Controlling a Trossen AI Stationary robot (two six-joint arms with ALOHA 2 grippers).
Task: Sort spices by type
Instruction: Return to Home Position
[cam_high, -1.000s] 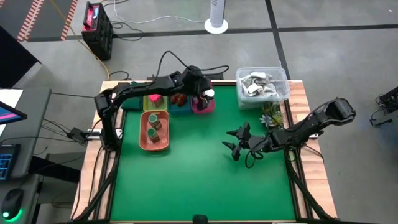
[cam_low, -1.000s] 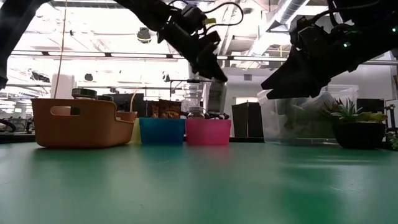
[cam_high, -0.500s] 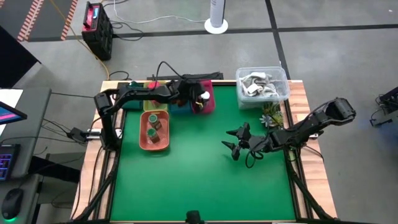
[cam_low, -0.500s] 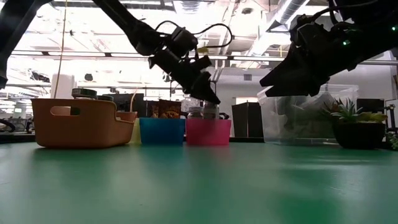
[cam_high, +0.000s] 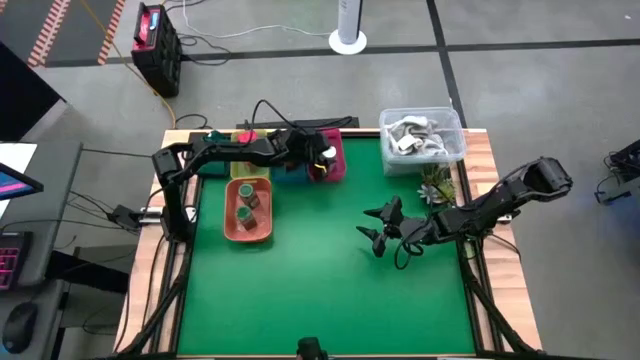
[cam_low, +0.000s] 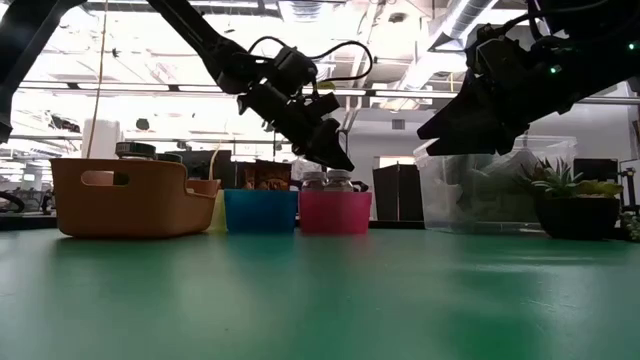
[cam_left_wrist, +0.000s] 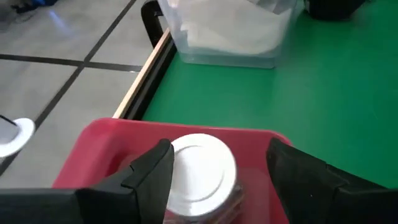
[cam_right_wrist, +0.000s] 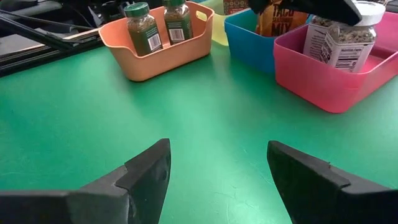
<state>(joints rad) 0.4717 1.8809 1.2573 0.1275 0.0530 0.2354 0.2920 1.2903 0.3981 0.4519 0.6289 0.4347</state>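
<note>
My left gripper (cam_high: 320, 162) (cam_left_wrist: 217, 177) hangs open over the pink tray (cam_high: 334, 150) at the table's far edge. Its fingers stand on either side of a white-lidded jar (cam_left_wrist: 202, 167) (cam_low: 340, 181) that stands upright in the tray beside a second jar (cam_low: 313, 181). Two dark green jars (cam_right_wrist: 143, 28) stand in the orange tray (cam_high: 248, 228). Brown-orange packets (cam_right_wrist: 273, 22) sit in the blue tray (cam_right_wrist: 249, 37). My right gripper (cam_high: 378, 228) (cam_right_wrist: 217, 174) waits open above the green mat, right of centre. My left gripper's one finger (cam_left_wrist: 152, 174) stands right at the edge of the jar's white lid (cam_left_wrist: 186, 163), coming from above at a slant. I cannot tell whether it touches. The other finger (cam_left_wrist: 298, 177) is apart from the lid. The jar rests in the pink tray.
A clear tub of white-grey items (cam_high: 421, 135) stands at the far right corner, with a small potted plant (cam_high: 435, 185) beside it. A yellow tray (cam_high: 250, 168) lies between the orange and blue ones. The near half of the mat (cam_high: 320, 290) is bare.
My left gripper came down toward the pink tray with the white-lidded jar. The jar, lifted clear a second ago, now stands in the tray beside the other one. The gripper has then opened wider around the lid.
</note>
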